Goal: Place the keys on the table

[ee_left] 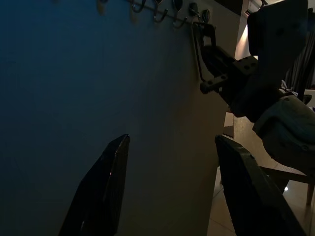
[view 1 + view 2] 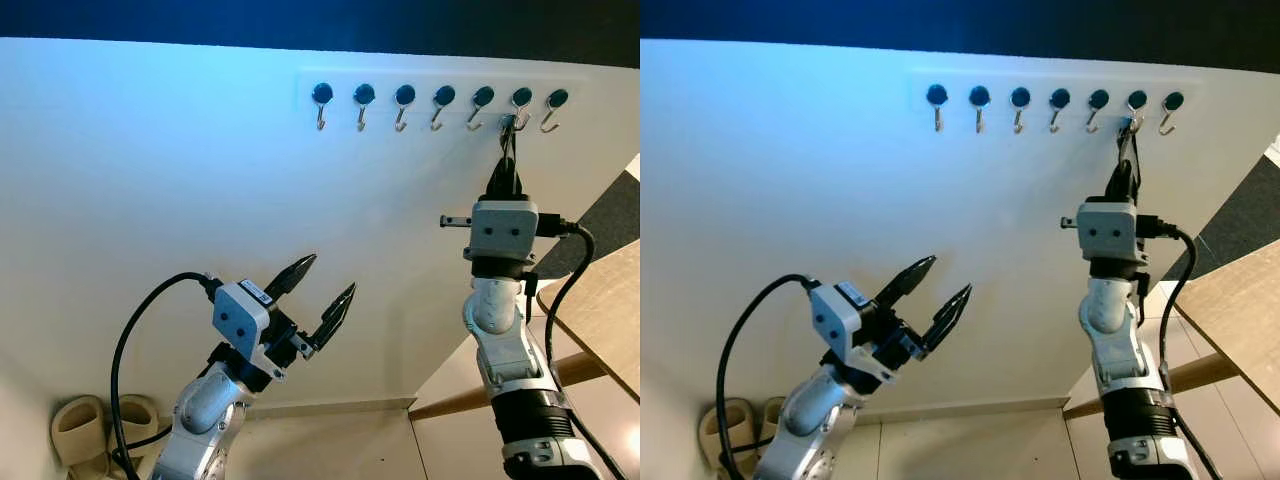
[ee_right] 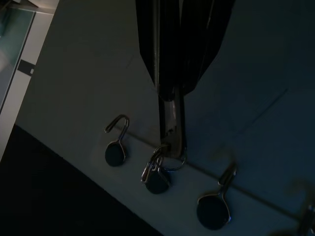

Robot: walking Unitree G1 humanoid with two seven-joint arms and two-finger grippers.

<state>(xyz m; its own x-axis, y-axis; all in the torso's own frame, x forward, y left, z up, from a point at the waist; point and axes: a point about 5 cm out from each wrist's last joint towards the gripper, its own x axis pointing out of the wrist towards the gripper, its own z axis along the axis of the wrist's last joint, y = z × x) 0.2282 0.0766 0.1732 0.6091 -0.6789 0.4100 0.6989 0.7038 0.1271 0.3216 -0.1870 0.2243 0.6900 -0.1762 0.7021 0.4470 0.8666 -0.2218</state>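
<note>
Right gripper [image 2: 508, 160] pinching the keys [image 3: 170, 130] at their wall hook [image 3: 158, 172].
Fingers closed on them to lift the ring free; left gripper [image 2: 322, 290] waits wide.

The keys [image 2: 509, 135] hang from a hook [image 2: 520, 108] and are pinched by the raised right gripper [image 2: 505, 172]; the left gripper [image 2: 321, 291] is held open.

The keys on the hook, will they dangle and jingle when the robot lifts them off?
Probably. The keys hang from a thin ring looped on a hook, so they should swing loosely. They look like small metal, likely light but slippery. The right gripper pinches them shut, which should steady them.
</note>
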